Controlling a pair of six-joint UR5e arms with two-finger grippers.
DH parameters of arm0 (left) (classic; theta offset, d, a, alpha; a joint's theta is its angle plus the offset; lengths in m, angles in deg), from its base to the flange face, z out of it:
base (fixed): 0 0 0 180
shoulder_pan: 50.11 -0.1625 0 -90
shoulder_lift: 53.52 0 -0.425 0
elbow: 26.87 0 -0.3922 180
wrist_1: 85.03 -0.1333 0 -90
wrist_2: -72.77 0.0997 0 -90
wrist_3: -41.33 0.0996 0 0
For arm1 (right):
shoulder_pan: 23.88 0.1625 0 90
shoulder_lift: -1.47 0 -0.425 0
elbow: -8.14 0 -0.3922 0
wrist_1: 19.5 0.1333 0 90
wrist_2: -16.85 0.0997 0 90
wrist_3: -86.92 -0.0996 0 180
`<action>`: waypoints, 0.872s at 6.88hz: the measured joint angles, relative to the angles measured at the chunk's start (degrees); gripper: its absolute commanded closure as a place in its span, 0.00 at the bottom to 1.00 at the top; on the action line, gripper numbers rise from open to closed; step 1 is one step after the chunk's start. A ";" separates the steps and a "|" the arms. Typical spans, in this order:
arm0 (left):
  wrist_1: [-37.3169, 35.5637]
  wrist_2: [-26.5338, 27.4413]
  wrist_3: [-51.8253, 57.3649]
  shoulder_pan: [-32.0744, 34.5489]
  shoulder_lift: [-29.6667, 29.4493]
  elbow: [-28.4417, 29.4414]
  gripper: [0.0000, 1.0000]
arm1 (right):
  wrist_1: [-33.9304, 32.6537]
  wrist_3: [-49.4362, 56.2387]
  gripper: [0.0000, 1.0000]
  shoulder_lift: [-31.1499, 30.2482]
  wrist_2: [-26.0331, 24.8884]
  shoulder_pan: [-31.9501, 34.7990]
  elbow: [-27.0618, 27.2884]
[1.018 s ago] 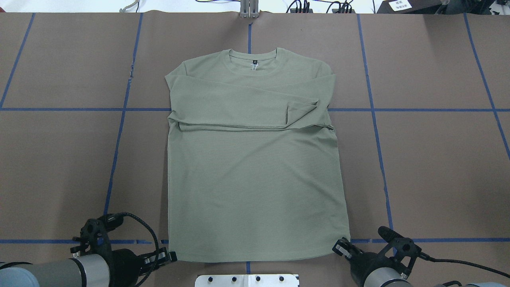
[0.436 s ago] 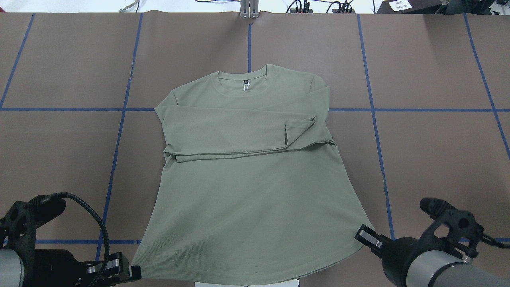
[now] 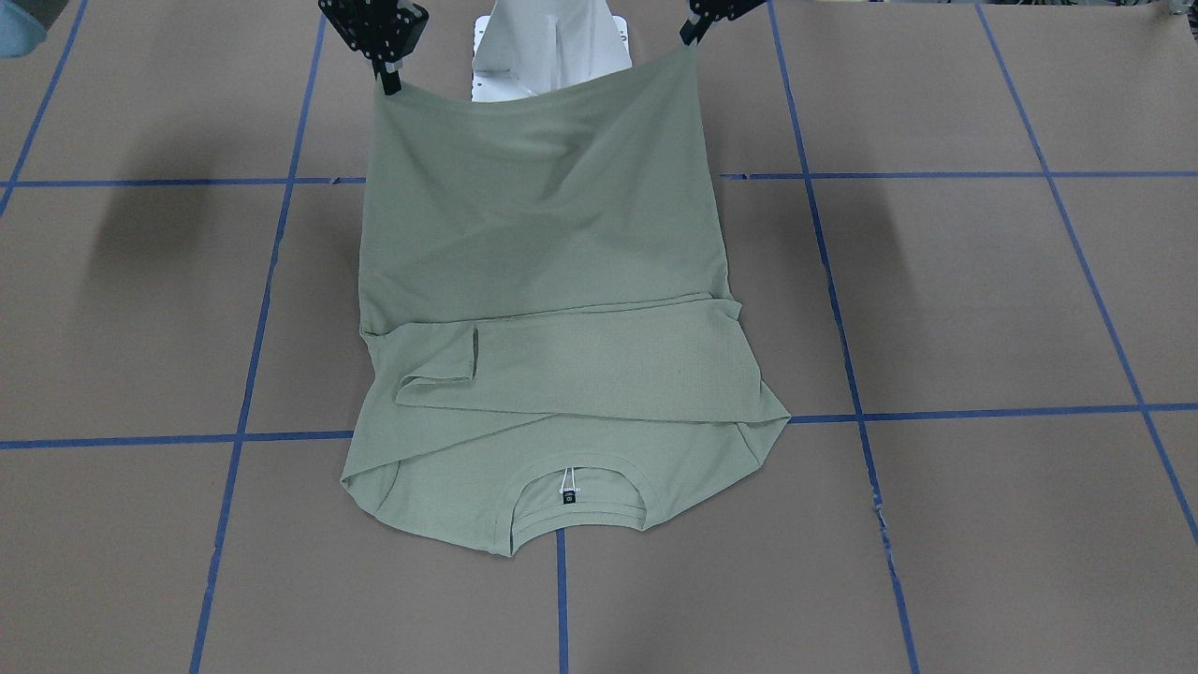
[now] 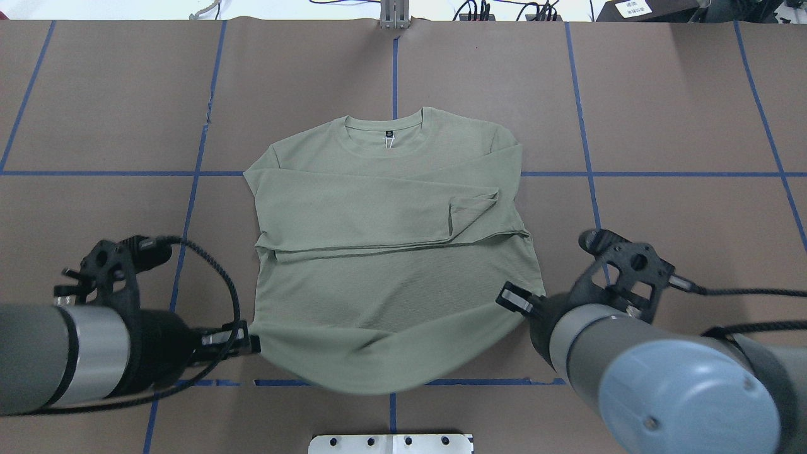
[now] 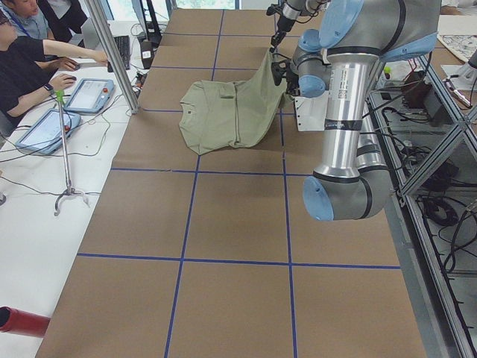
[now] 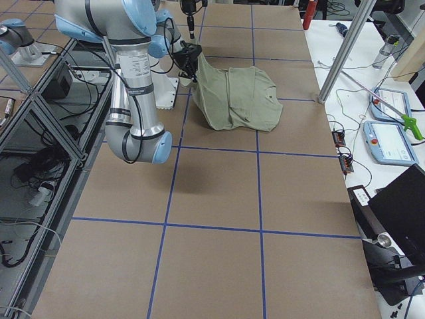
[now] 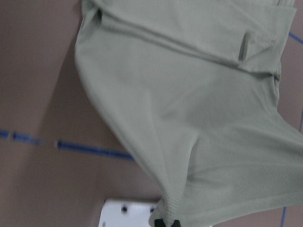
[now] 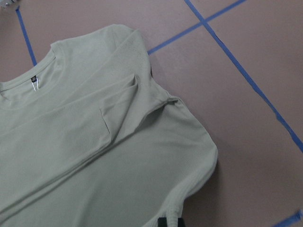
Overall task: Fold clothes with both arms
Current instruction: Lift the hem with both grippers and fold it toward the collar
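Note:
The pale sage-green shirt [image 4: 391, 277] lies with its collar end on the table and its sleeves folded across the chest. Its black neck label [image 4: 389, 133] faces up. My left gripper [image 4: 251, 344] is shut on the left hem corner, and my right gripper [image 4: 508, 297] is shut on the right hem corner. Both hold the hem raised above the table, so the lower body of the shirt [image 3: 543, 234] hangs stretched between the right gripper [image 3: 386, 82] and the left gripper [image 3: 693, 37]. The wrist views show the cloth [image 7: 199, 109] [image 8: 94, 142] running down from each pinch.
The white pedestal base plate [image 4: 391, 443] sits at the near table edge under the raised hem. Blue tape lines [image 4: 630, 173] grid the brown table. Operators, tablets [image 5: 91, 95] and a metal pole [image 5: 112, 52] stand at the far side.
Both grippers pulled the hem corners toward the robot, dragging the shirt closer. They then lifted the hem off the table and carried it forward toward the collar.

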 measured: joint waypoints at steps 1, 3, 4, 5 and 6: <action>-0.03 -0.17 4.94 4.38 -1.61 3.53 1.00 | 5.49 4.09 1.00 0.94 1.67 4.68 -6.43; 0.70 -0.18 11.23 10.92 -6.16 13.24 1.00 | 16.83 9.53 1.00 2.18 5.04 12.49 -18.57; 0.91 -0.39 15.40 15.10 -9.18 17.54 1.00 | 19.24 11.81 1.00 3.15 6.51 15.77 -22.12; 1.16 -0.60 19.10 19.04 -10.96 21.01 1.00 | 20.24 13.60 1.00 4.76 7.69 18.58 -25.49; 1.65 -0.80 21.62 21.73 -13.04 25.71 1.00 | 21.78 14.76 1.00 6.72 8.48 20.90 -29.84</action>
